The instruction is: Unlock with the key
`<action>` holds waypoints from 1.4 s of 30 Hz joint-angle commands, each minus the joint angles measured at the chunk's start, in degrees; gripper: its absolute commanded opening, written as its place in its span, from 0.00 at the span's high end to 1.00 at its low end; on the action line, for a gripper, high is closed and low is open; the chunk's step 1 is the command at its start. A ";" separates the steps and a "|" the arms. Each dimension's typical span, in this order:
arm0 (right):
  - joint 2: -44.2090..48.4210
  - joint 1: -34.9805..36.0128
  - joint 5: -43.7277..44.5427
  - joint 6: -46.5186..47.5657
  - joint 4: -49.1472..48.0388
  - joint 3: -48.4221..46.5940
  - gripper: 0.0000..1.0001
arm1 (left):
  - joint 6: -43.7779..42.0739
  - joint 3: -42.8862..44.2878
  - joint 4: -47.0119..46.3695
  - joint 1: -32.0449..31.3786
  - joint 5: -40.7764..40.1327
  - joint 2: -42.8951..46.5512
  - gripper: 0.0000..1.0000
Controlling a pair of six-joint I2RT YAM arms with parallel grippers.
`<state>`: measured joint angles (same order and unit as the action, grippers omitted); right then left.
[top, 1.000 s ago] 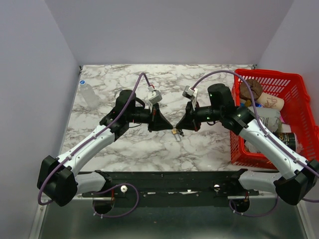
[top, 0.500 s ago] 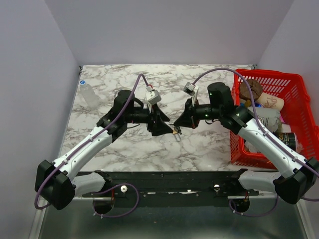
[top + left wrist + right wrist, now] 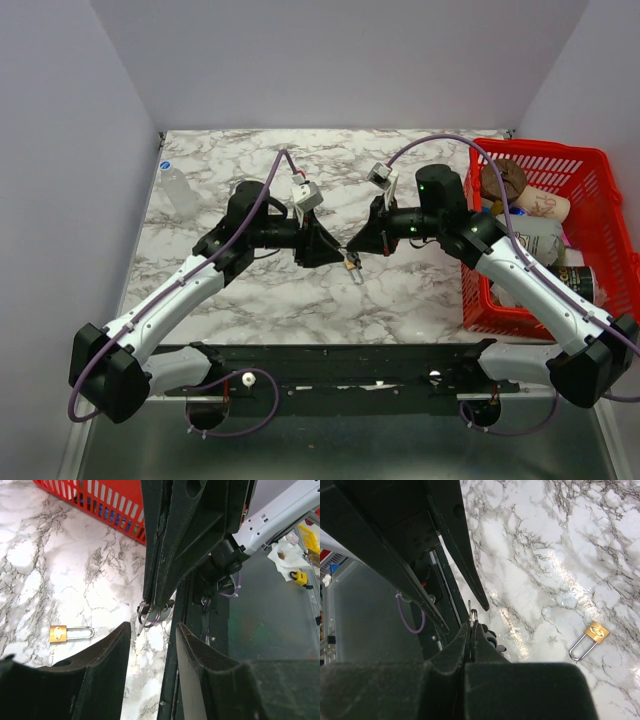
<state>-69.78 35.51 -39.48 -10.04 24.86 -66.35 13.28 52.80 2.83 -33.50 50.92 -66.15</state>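
Observation:
A small brass padlock (image 3: 354,271) lies flat on the marble table, also in the left wrist view (image 3: 70,632) and right wrist view (image 3: 590,637). My right gripper (image 3: 353,251) hangs above it, shut on a key with its ring (image 3: 473,616). The key and ring (image 3: 148,615) dangle from its tips in the left wrist view. My left gripper (image 3: 338,257) is open and empty. Its fingers (image 3: 120,645) flank the key just short of it, and its tips face the right gripper's.
A red basket (image 3: 592,165) full of cans and packages stands at the right edge, and it shows in the left wrist view (image 3: 100,500). A clear bottle (image 3: 178,190) lies at the far left. The black base rail (image 3: 350,360) runs along the near edge.
My left gripper has opened and is now closing its fingers near the right gripper's tips. My right gripper has lifted the key slightly up and back from the padlock.

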 commanded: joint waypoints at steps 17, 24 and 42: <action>-0.62 -0.35 -1.48 -0.15 -1.31 1.31 0.99 | -1.94 1.35 0.16 -0.25 -1.43 1.81 1.00; -1.33 -0.35 0.28 1.08 -0.25 1.57 0.98 | -2.99 0.99 0.33 -0.25 -0.20 1.81 1.00; 2.54 -0.35 -1.03 7.84 -0.51 3.68 0.43 | -3.08 0.64 -0.19 -0.87 0.59 0.50 1.00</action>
<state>-68.55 35.20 -39.46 -4.64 24.95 -63.86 11.35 52.80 4.36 -33.89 49.39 -65.36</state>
